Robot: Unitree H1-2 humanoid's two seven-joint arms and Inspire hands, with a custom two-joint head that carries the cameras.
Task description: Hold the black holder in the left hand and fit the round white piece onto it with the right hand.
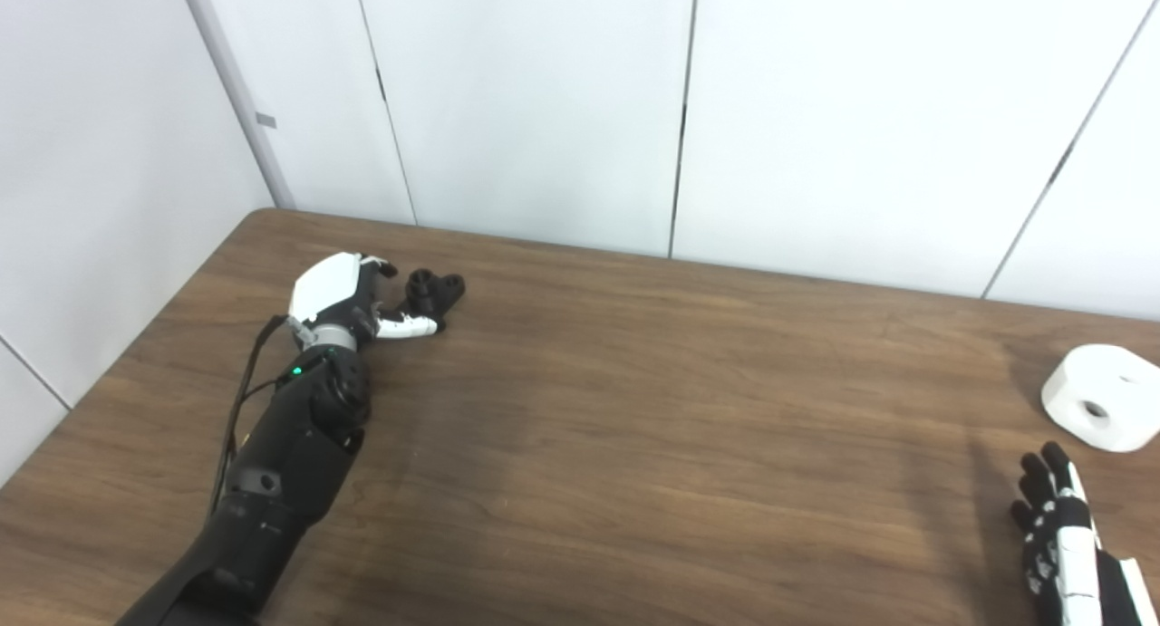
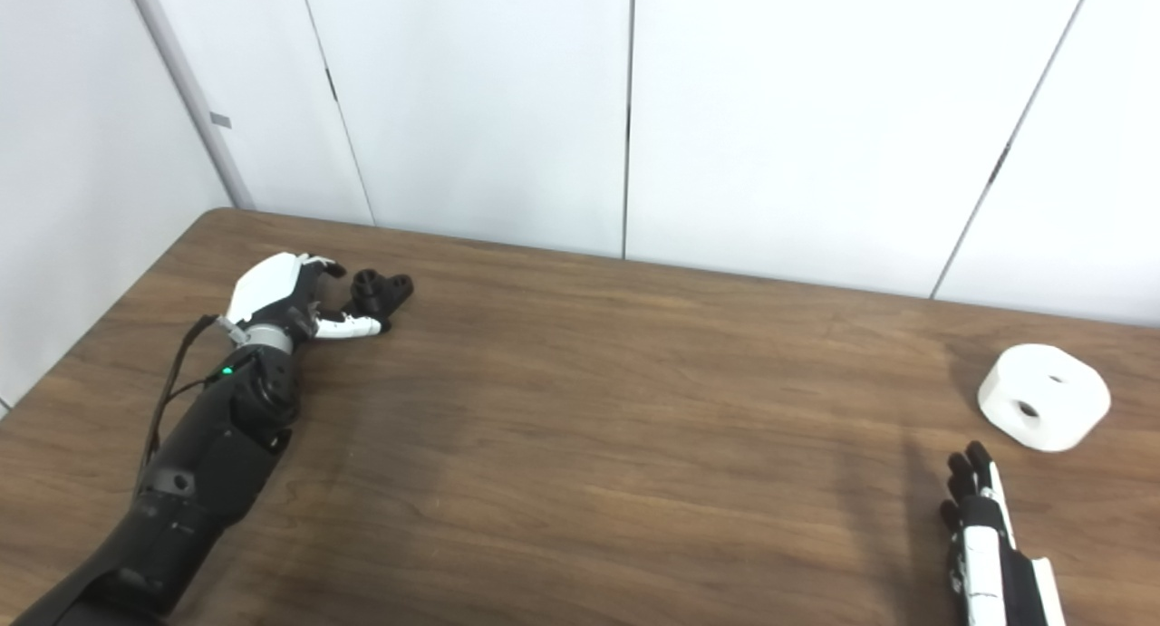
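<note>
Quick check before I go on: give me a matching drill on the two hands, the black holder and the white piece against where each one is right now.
Things:
1. left hand
2. right hand
3. black holder
4. round white piece

Places:
A. lying alone near the table's right edge
B. near the bottom right, fingers out straight, holding nothing
C. far left of the table, at the left hand's fingertips
D. far left, fingers curled around the holder

Pairs: 1-D, 2-B, 3-C, 4-A

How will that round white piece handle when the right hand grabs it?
The round white piece lies flat on the table, so it probably won't roll. It looks rigid and smooth, possibly slippery. The right hand sits apart from it.
</note>
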